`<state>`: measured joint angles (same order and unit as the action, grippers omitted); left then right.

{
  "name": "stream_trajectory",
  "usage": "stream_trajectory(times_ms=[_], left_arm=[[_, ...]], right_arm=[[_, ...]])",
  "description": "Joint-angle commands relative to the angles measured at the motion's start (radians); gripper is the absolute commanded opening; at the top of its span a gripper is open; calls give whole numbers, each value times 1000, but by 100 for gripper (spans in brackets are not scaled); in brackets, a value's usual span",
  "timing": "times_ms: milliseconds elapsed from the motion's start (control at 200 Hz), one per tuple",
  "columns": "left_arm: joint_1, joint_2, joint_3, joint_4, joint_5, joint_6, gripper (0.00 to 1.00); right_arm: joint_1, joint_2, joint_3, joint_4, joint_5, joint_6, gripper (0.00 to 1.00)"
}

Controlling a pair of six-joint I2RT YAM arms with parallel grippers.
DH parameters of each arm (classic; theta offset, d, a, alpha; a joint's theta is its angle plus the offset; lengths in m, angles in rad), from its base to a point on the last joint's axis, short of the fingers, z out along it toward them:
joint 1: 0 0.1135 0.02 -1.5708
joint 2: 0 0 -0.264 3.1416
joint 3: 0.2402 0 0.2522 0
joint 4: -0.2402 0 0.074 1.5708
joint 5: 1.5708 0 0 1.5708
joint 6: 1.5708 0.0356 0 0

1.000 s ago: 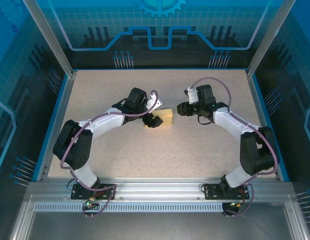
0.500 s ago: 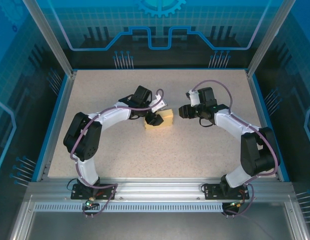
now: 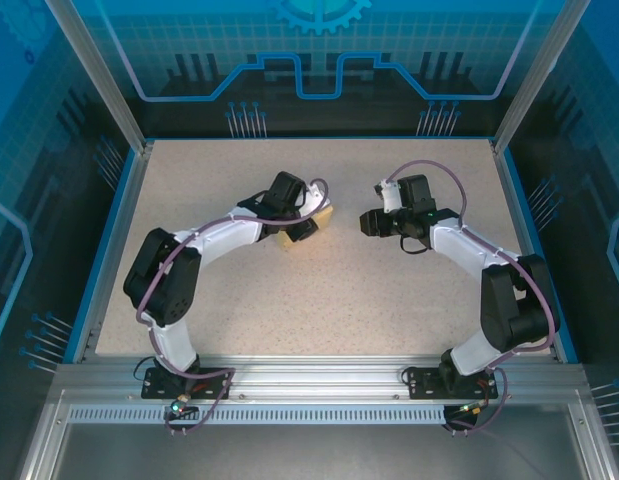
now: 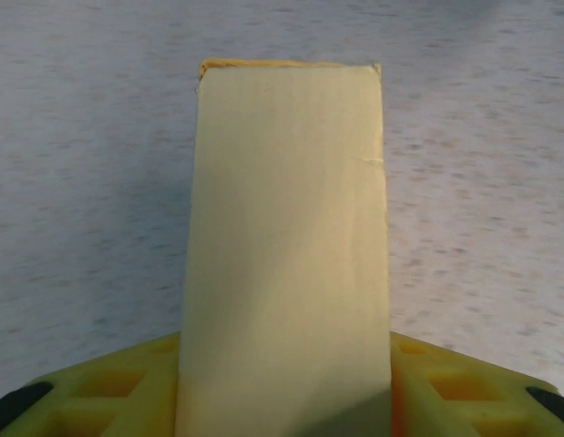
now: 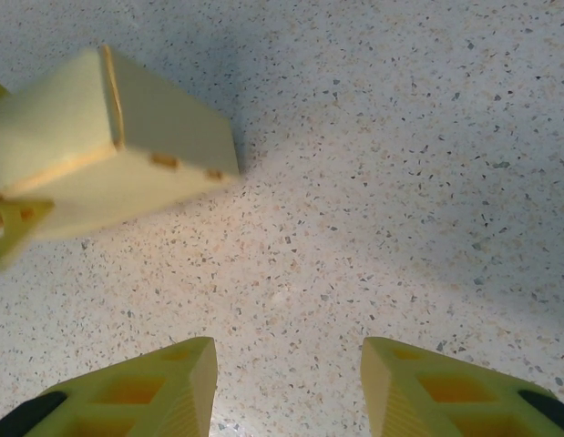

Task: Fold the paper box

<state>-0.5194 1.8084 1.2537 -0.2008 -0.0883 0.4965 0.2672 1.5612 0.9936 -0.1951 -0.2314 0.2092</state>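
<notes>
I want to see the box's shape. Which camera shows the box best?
The right wrist view: the box shows three sides and its little tabs. In the left wrist view you see one flat side, held in the left gripper. From the top, that gripper hides most of it.

Bright, even light; soft shadows.

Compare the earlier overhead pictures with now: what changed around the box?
The left claw narrowed and closed on the paper box, and the box shifted slightly left and away from the arm bases. The right claw stayed open, empty and almost where it was.
</notes>
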Motion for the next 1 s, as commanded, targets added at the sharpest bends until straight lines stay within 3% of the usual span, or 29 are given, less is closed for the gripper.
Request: stream_trajectory(times_ms=[0, 205, 395, 590, 996], left_arm=[[-23, -34, -13, 105, -181, 4, 50], [-71, 54, 25, 99, -290, 67, 50], [-104, 86, 30, 105, -310, 73, 52], [-136, 111, 18, 93, -293, 49, 55], [-155, 47, -53, 93, -101, -18, 79]], right_arm=[[-12, -7, -13, -10, -1, 18, 46], [-13, -5, -17, -7, -2, 24, 46], [-19, -7, -23, -8, 3, 23, 46], [-18, 10, -24, -3, -1, 29, 46], [-21, 27, -28, 11, 1, 37, 46]])
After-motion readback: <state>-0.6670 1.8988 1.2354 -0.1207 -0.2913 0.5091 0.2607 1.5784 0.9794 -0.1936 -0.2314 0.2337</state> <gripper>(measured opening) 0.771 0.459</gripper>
